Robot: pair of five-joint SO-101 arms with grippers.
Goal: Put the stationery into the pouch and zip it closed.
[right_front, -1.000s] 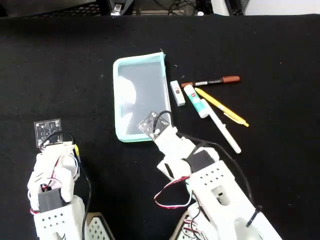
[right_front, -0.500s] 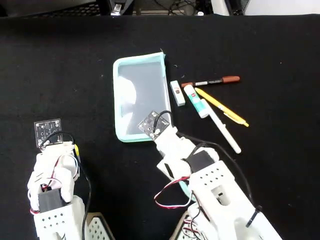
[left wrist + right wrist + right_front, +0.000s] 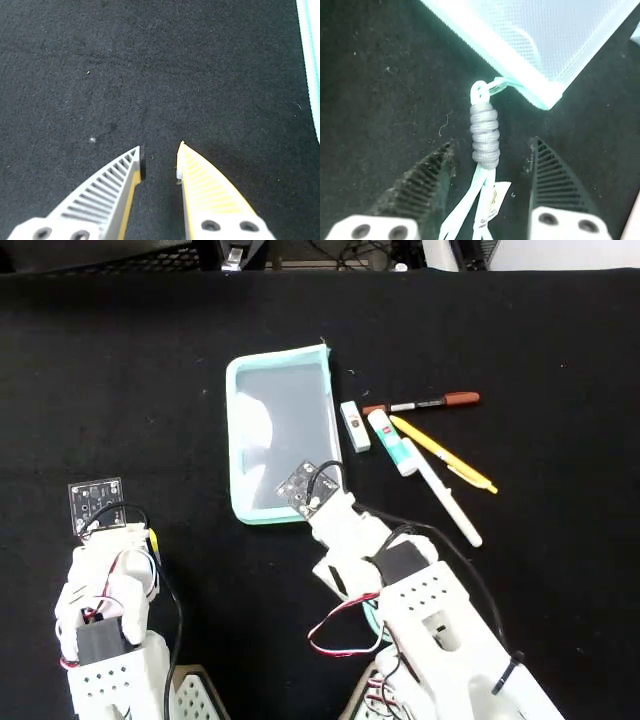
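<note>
Black cloth tabletop (image 3: 120, 370) under both arms. Your right gripper (image 3: 492, 145) stands parted astride the grey wound cord pull (image 3: 485, 136) at the mint mesh pouch (image 3: 283, 420) corner. Your left gripper (image 3: 160, 147) sits slightly parted over bare cloth. Loose pens and markers (image 3: 440, 453) lie just beside the pouch, outside it

We see a black table (image 3: 120, 360) with a mint pouch (image 3: 280, 430) lying flat on it. Just beside the pouch lie an eraser (image 3: 354, 426) and a tube (image 3: 392, 442). A marker (image 3: 425, 402), a yellow pen (image 3: 443, 454) and a white pen (image 3: 445, 492) fan out next to them.
</note>
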